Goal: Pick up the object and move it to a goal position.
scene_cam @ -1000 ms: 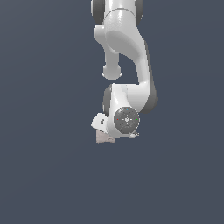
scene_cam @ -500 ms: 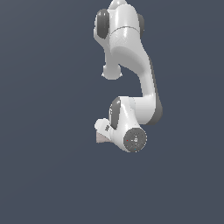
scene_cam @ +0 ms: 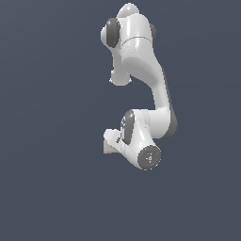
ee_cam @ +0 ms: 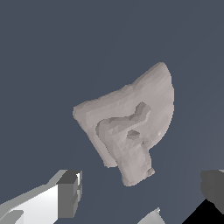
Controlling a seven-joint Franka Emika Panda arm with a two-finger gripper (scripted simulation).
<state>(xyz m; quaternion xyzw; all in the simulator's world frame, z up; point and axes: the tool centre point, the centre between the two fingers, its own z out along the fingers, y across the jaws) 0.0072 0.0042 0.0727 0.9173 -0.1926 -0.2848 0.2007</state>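
**Here, the arm stoops over a small stone lump**

The white arm (scene_cam: 141, 70) folds down from above, its wrist turned toward the exterior view's left. A sliver of the pale pinkish-grey object (scene_cam: 109, 149) peeks out beside the gripper (scene_cam: 111, 141) there, though I can't say for sure they touch. From the wrist view the object (ee_cam: 131, 127) lies between the two fingers (ee_cam: 70, 190), which stand well apart on either side, clear of it. Around it all is plain dark blue-grey ground (ee_cam: 52, 52).
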